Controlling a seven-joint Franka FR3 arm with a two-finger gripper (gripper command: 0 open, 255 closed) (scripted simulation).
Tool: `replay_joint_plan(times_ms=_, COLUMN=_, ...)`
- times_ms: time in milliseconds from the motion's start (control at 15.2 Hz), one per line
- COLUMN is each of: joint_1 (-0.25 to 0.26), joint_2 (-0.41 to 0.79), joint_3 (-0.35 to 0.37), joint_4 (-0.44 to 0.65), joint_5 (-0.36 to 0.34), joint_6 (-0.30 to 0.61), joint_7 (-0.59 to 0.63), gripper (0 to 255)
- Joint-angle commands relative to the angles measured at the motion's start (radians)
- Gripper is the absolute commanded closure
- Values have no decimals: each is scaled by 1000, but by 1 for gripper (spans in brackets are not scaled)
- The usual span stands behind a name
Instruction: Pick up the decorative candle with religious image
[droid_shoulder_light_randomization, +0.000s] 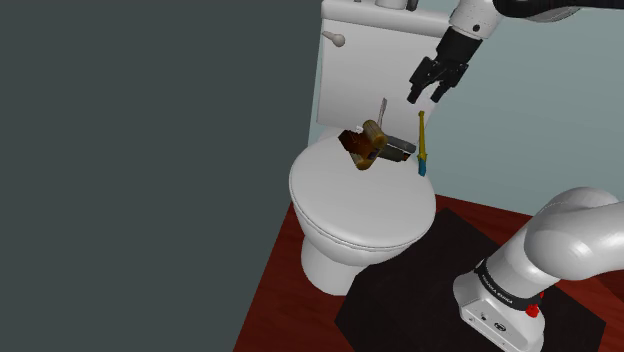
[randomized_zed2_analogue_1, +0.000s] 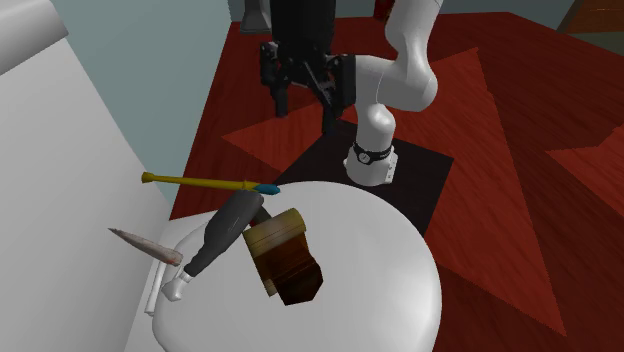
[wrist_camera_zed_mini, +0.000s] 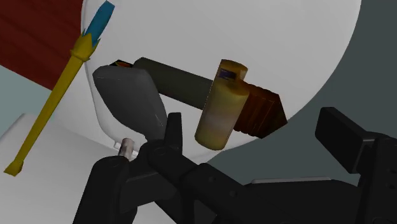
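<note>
**Open claw hangs above the candle at the back of the toilet lid**

The gripper (droid_shoulder_light_randomization: 430, 92) is in the air in front of the white tank (droid_shoulder_light_randomization: 365, 70), above the rear edge of the toilet lid (droid_shoulder_light_randomization: 360, 215). Its two black fingers are spread wide with nothing between them, and they touch nothing.

The candle (droid_shoulder_light_randomization: 373, 131) is a short, pale yellow cylinder. It lies in a small heap of things at the rear edge of the lid, near the tank and about midway along that edge. It is tipped over rather than upright and rests across a long brown block (wrist_camera_zed_mini: 257, 109). In the wrist view the candle (wrist_camera_zed_mini: 219, 105) has its long axis running away from the gripper (wrist_camera_zed_mini: 257, 137). It crosses the block at roughly a right angle. The flat end face, which has a small dark patch, points away from the fingers. In the second exterior view the candle (randomized_zed2_analogue_1: 275, 227) sits on the tank-side end of the block (randomized_zed2_analogue_1: 295, 275), which points out towards the middle of the lid (randomized_zed2_analogue_1: 400, 290).

A dark grey bottle (randomized_zed2_analogue_1: 228, 232) lies just beside the candle, towards the tank. A thin tool with a yellow handle and a blue tip (randomized_zed2_analogue_1: 200, 182) slants above the bottle, near the lid's rear edge. A grey pointed stick (randomized_zed2_analogue_1: 140, 240) leans by the tank (randomized_zed2_analogue_1: 50, 150).
</note>
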Motion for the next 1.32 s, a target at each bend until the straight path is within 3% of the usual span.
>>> replay_joint_plan(times_ms=0, joint_1=5, joint_2=64, joint_3=-25, joint_4=-4, joint_5=20, joint_6=75, joint_7=-32, gripper=0)
replay_joint_plan(times_ms=396, joint_1=32, joint_2=263, joint_3=-92, joint_4=28, joint_5=112, joint_6=247, joint_7=-137, gripper=0)
replay_joint_plan(times_ms=726, joint_1=61, joint_2=448, joint_3=-142, joint_4=102, joint_5=230, joint_6=350, joint_7=-251, gripper=0)
replay_joint_plan(times_ms=1254, joint_1=67, joint_2=493, joint_3=-144, joint_4=41, joint_5=266, joint_6=449, joint_7=-297, gripper=0)
